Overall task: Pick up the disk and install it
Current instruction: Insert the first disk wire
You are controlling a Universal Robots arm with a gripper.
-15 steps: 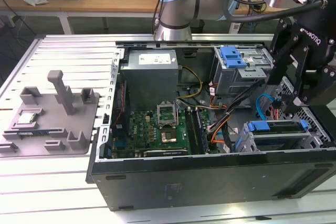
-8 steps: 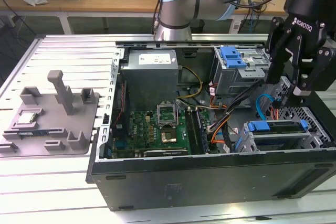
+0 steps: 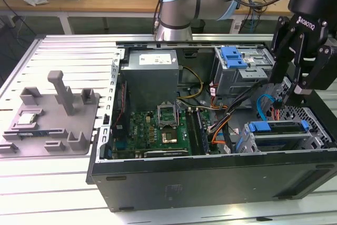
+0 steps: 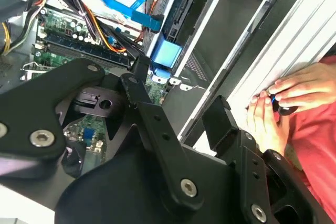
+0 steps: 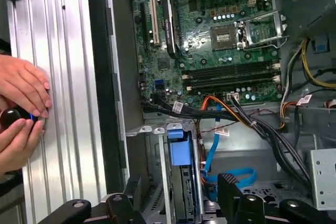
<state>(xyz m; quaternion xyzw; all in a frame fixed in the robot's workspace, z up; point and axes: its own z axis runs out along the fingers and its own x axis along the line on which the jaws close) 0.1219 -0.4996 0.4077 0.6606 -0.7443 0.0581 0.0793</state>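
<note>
The disk (image 3: 277, 128) sits on edge inside the drive cage at the exterior view's right of the open computer case, with its blue carrier frame facing up. In both wrist views the blue end of the carrier (image 5: 181, 150) (image 4: 167, 53) lies between my fingers. My gripper (image 3: 287, 85) (image 5: 180, 184) (image 4: 178, 93) hangs just above the cage, open, with nothing between its fingers and apart from the disk.
Blue and orange cables (image 3: 263, 106) run beside the cage. A second grey cage with a light-blue latch (image 3: 234, 56) stands behind. The motherboard (image 3: 158, 130) covers part of the case floor. A grey fixture (image 3: 52, 119) lies at the left. A person's hands (image 5: 21, 114) rest on the table rail.
</note>
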